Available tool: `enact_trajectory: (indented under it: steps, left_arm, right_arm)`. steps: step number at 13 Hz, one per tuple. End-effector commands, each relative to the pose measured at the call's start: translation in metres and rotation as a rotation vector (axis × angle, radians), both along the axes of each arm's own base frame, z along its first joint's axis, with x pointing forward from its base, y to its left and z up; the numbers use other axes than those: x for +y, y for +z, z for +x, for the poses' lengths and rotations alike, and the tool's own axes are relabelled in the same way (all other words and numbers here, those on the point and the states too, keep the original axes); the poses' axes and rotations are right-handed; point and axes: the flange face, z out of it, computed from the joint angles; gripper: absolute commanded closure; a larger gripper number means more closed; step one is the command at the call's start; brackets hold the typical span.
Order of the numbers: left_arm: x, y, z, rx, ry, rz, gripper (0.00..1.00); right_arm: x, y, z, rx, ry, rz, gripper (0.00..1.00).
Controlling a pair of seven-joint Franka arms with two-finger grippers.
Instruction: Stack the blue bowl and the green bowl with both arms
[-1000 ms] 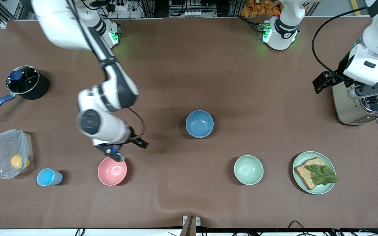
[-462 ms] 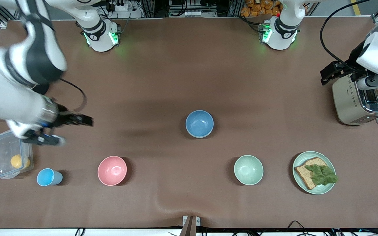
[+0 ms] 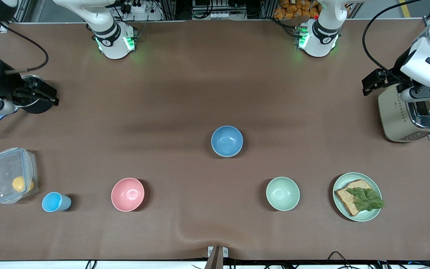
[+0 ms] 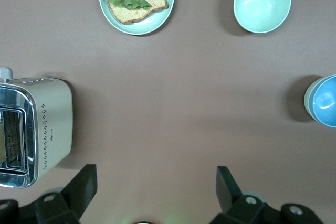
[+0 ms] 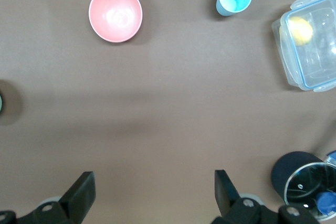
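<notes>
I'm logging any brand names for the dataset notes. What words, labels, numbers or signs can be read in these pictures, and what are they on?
No text can be read anywhere.
Toaster: a small dark mark and rows of dots on its side, too small to read.
Arm bases: round dark badges, too small to read.
Blue bowl, green bowl, pink bowl, cup, plate, clear container, pot: no markings visible.

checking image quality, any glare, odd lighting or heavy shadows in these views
Front view: green glow on the cloth beside both arm bases, soft shadows beside the blue bowl and pink bowl. Left wrist view: toaster chrome reflects. Right wrist view: glints on the pot lid.
</notes>
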Motion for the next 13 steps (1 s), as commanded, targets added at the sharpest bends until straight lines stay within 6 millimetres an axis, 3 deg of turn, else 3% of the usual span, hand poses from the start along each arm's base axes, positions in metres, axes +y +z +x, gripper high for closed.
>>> enact_trajectory:
  steps: [1, 6, 13]
  left_arm:
    - [-0.003, 0.004, -0.009, 0.002, -0.03, -0.019, 0.0]
    - [-0.002, 0.005, -0.01, 0.0, -0.029, -0.017, 0.0]
    - [-0.002, 0.005, -0.013, 0.011, -0.036, -0.016, 0.0]
  right_arm:
    - [-0.009, -0.006, -0.006, 0.006, 0.046, -0.053, 0.0]
    - [-0.029, -0.004, 0.001, -0.035, 0.062, -0.061, 0.0]
    - [-0.029, -0.005, 0.001, -0.035, 0.062, -0.06, 0.0]
